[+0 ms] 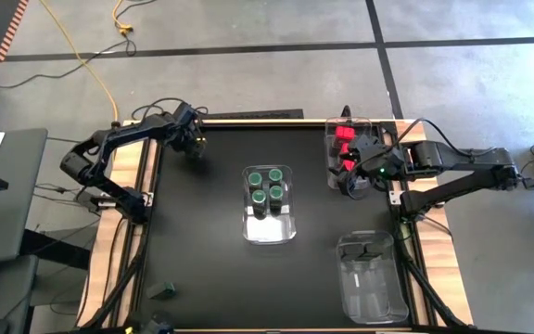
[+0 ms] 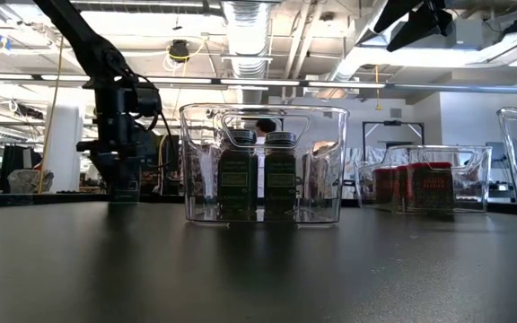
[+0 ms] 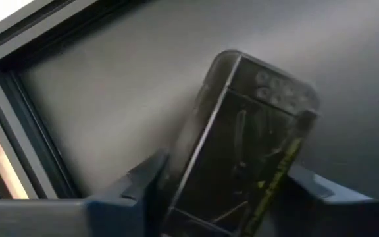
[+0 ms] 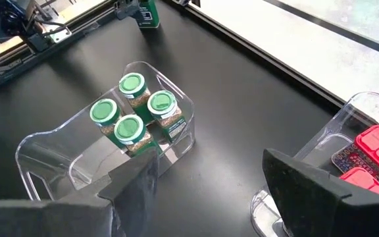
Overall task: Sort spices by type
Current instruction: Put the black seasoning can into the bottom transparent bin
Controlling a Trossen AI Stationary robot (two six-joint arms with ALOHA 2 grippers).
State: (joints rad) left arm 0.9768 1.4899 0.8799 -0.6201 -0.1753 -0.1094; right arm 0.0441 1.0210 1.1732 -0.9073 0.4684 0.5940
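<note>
Near the table's far-left corner, a dark spice container [image 3: 245, 148] lies between the left end effector's [image 1: 193, 144] fingers, which look closed against its sides. The step in hand is picking up this dark one. Next it likely needs lifting and carrying to the clear bin [image 1: 373, 278] by the near-right edge, where other dark ones sit. Green-topped jars [image 1: 267, 186] fill the middle bin [image 1: 270, 227]; red boxes [image 1: 344, 144] sit far right. The right end effector [image 1: 352, 176] hovers open there, holding nothing.

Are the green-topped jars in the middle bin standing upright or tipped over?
Upright. In the right wrist view the four green-topped jars show their round lids facing up inside the clear middle bin; the low view shows them standing straight.
</note>
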